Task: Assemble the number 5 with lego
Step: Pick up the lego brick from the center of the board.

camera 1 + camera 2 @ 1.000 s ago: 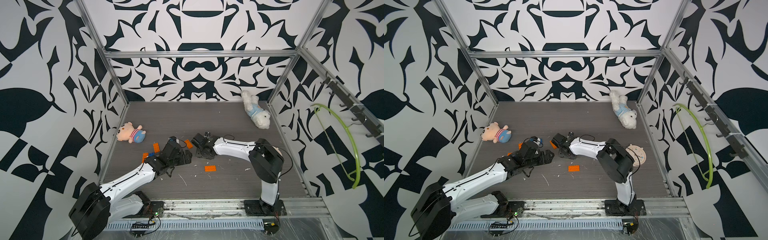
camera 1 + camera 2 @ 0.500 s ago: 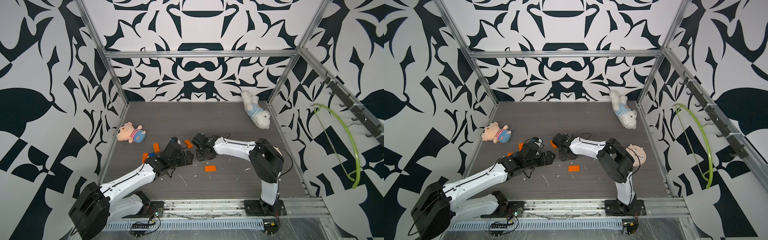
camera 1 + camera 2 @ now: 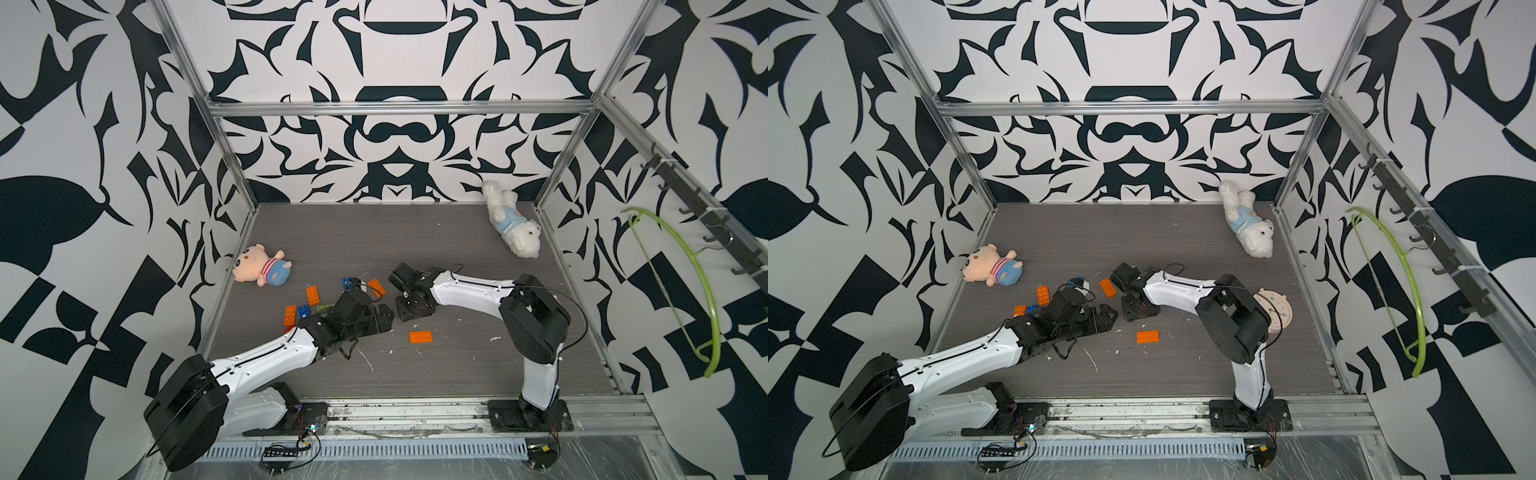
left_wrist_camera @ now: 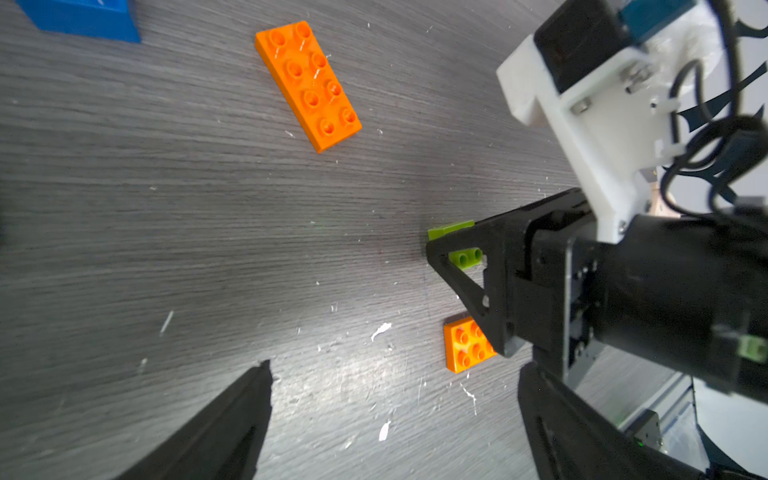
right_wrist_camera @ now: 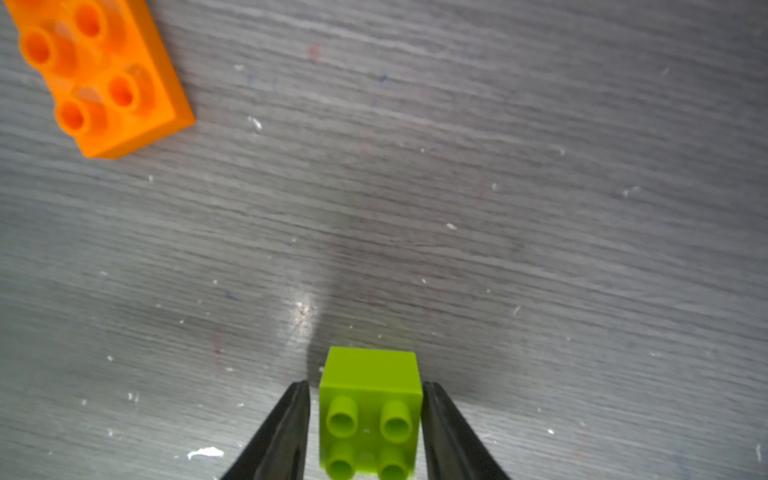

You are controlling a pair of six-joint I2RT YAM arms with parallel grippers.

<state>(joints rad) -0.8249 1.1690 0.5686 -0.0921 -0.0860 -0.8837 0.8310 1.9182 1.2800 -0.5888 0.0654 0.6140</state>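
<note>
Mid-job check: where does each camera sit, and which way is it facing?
Top views: high at the front, looking down on the table; left arm and right arm show.
Left wrist: faces the table; open left gripper shows, right gripper ahead.
Right wrist: close above the table; right gripper's fingertips flank a lime green brick.
Shared: both wrist views show that brick.

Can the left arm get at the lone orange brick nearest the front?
Probably yes: the flat orange oblong plastic brick lies on bare table just ahead of the left tool, whose jaws stand wide open, with nothing between them.
</note>
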